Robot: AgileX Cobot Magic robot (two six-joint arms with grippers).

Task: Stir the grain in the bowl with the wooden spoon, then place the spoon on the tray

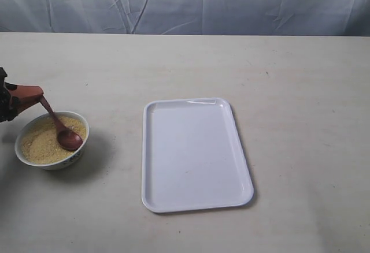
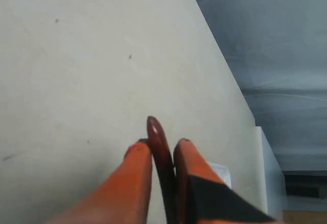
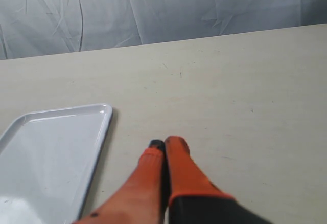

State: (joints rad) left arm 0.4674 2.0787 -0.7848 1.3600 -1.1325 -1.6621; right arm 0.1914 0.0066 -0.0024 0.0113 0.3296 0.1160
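The small white bowl (image 1: 74,156) sits at the table's left, filled with yellow-tan grain (image 1: 40,143). The dark reddish-brown wooden spoon (image 1: 60,129) leans into it, its oval end resting on the grain. My left gripper (image 1: 40,94) is at the left edge, shut on the spoon's handle; in the left wrist view the handle tip (image 2: 156,132) pokes out between the orange fingers (image 2: 138,168). The bowl is out of that view. The large white tray (image 1: 193,155) lies in the middle, with nothing on it. My right gripper (image 3: 166,144) is shut and empty, off to the right of the tray.
A pale table (image 1: 289,91) spreads around, backed by a wrinkled grey-blue cloth (image 1: 231,4). The right arm does not show in the exterior view.
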